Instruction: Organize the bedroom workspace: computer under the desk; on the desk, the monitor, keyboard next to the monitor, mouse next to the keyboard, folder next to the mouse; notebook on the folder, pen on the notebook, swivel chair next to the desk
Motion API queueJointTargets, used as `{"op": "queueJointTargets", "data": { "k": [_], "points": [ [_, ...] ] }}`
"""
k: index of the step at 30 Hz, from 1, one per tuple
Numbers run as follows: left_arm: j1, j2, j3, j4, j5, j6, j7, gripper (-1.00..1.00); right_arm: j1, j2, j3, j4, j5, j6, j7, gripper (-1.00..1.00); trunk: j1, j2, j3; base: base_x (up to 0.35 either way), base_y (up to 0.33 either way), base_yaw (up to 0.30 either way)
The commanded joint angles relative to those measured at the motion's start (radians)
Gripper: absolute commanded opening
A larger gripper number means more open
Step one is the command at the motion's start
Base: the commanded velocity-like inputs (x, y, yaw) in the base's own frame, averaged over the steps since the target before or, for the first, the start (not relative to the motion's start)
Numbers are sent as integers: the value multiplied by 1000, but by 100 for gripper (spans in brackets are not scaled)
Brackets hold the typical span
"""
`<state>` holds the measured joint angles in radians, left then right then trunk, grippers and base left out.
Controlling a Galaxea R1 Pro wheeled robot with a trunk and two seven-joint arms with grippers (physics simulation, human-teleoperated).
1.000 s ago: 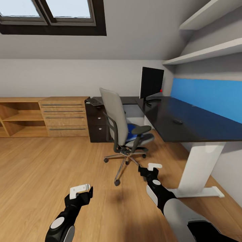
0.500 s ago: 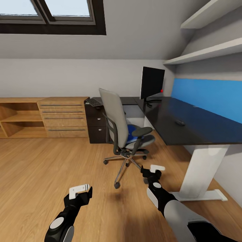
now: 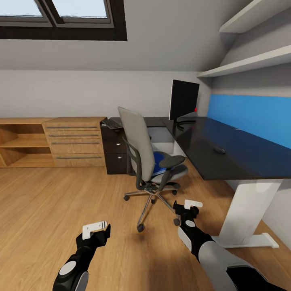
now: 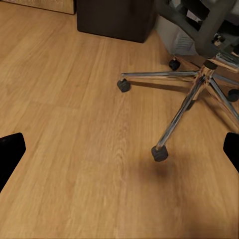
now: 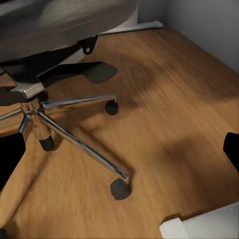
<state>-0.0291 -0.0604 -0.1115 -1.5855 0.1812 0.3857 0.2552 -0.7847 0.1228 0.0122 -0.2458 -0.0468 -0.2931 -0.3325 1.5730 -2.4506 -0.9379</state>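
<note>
**Bedroom workspace: chair stands off the desk, folder on its seat**

We find the bedroom (image 3: pixel 81 85) to be an attic room with a sloped pale ceiling, a dark-framed skylight (image 3: pixel 60 20) and a light wood floor (image 3: pixel 52 202). The desk (image 3: pixel 242 153), black and L-shaped, runs along the wall beneath a blue wall panel (image 3: pixel 250 115) and turns the far corner to a black drawer pedestal (image 3: pixel 115 151). A light-wood drawer chest (image 3: pixel 74 141) and a shelf unit (image 3: pixel 22 141) stand beside the pedestal.

We note the swivel chair (image 3: pixel 139 149) on the open floor just in front of the desk, its back towards us, apart from the desk edge. Its chrome base appears close in both wrist views (image 4: pixel 191 89) (image 5: pixel 55 117). The monitor (image 3: pixel 184 99) stands upright on the desk at the far corner, red dot at its lower corner. The keyboard (image 3: pixel 110 123) lies on the far wing above the pedestal, well apart from the monitor. The folder (image 3: pixel 161 159) lies on the chair seat, partly hidden by the armrest. A small dark item, apparently the mouse (image 3: pixel 219 150), rests on the near wing.

The left gripper (image 3: pixel 96 231) and right gripper (image 3: pixel 190 207) hang low over the floor, touching nothing. In each wrist view the fingertips sit at opposite edges of the frame, so we record both sets of jaws as spread wide and empty.
</note>
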Motion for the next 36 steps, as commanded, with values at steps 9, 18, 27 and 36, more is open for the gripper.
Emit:
{"op": "queueJointTargets", "data": {
  "k": [9, 18, 27, 36],
  "points": [
    [0, 1, -2, -1, 11, 1, 8, 100, -1, -4, 2, -1, -5, -5, -2, 100, 0, 0, -1, 236, 0, 0],
    [-1, 1, -2, -1, 11, 3, 9, 100, -1, -5, 2, -1, -5, -36, -2, 100, 0, 0, -1, 168, 0, 0],
    [0, 1, -1, -1, 11, 5, 9, 100, -1, -5, 2, 0, -6, -59, -2, 100, 0, 0, -1, 166, 0, 0],
    [-1, 1, 0, -1, 10, 5, 10, 100, -1, -5, 0, 3, -9, -61, -2, 100, 0, 0, -1, 32, 0, 0]
  ]
}}
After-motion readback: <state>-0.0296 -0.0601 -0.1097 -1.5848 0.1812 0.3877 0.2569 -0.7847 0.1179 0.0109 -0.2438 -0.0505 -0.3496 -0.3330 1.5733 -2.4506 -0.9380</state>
